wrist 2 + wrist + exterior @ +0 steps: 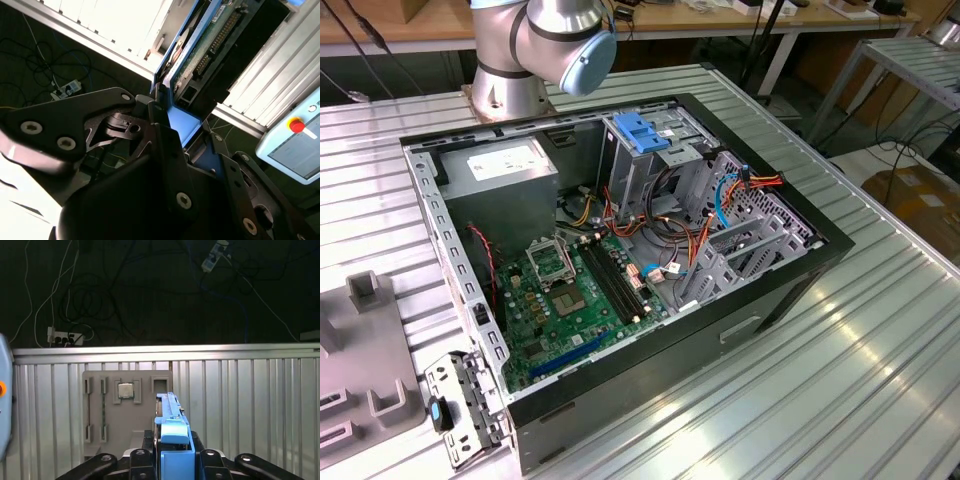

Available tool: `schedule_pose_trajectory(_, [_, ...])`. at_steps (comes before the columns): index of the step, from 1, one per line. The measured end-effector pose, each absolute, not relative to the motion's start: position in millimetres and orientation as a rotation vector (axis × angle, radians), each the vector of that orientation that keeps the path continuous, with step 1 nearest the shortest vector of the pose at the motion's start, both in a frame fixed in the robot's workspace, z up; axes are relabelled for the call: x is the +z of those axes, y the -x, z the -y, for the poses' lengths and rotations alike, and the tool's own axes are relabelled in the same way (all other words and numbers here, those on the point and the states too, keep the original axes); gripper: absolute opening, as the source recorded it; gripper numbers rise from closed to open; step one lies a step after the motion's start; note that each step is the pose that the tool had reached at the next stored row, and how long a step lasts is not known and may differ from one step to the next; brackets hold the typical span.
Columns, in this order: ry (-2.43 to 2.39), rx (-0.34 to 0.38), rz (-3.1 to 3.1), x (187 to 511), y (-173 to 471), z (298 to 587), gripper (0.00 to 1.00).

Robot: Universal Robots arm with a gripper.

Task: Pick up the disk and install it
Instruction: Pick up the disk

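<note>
Holds the disk (170, 415) clamped in the gripper (172, 455), fingers (148, 442) pressed shut against its blue side rails. Has it standing edge-on in the first wrist view, with the ribbed table (250, 405) and a grey fixture plate (97, 410) bearing a chip (125, 390) behind it. Shows its green circuit board in the second wrist view, near a pendant (295, 145) with a red button. In the exterior view, lying open on the table, a computer case (620, 405) with motherboard (570, 300), blue latch plate (642, 132) and power supply (505, 170) near the arm base (535, 50)
</note>
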State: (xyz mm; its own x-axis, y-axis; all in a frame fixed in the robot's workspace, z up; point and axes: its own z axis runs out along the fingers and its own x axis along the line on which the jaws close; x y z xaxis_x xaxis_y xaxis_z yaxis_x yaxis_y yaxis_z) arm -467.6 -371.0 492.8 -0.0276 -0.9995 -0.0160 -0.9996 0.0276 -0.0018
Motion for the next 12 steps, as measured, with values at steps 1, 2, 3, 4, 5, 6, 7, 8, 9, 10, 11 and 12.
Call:
schedule_pose_trajectory(1, [2.182, 0.016, -2.243, 492.9, 467.6, 371.0, 0.37])
schedule_pose_trajectory(2, [2.182, 0.016, -2.243, 492.9, 467.6, 371.0, 0.37])
schedule_pose_trajectory(3, [2.182, 0.016, -2.243, 492.9, 467.6, 371.0, 0.37])
schedule_pose_trajectory(4, [2.182, 0.016, -2.243, 492.9, 467.6, 371.0, 0.37])
schedule_pose_trajectory(5, [2.181, 0.016, -2.243, 492.9, 467.6, 371.0, 0.37])
schedule_pose_trajectory(6, [2.181, 0.016, -2.243, 492.9, 467.7, 371.0, 0.37])
schedule_pose_trajectory(7, [2.181, 0.016, -2.242, 492.9, 467.6, 371.0, 0.37])
schedule_pose_trajectory(8, [2.181, 0.016, -2.242, 492.8, 467.2, 371.1, 0.37])
schedule_pose_trajectory(9, [2.182, 0.016, -2.242, 492.9, 466.1, 371.0, 0.37])
schedule_pose_trajectory(10, [2.181, 0.016, -2.242, 492.9, 465.1, 371.0, 0.37])
schedule_pose_trajectory(11, [2.181, 0.016, -2.242, 492.9, 464.6, 371.0, 0.37])
schedule_pose_trajectory(12, [2.181, 0.016, -2.243, 492.9, 464.2, 371.0, 0.37])
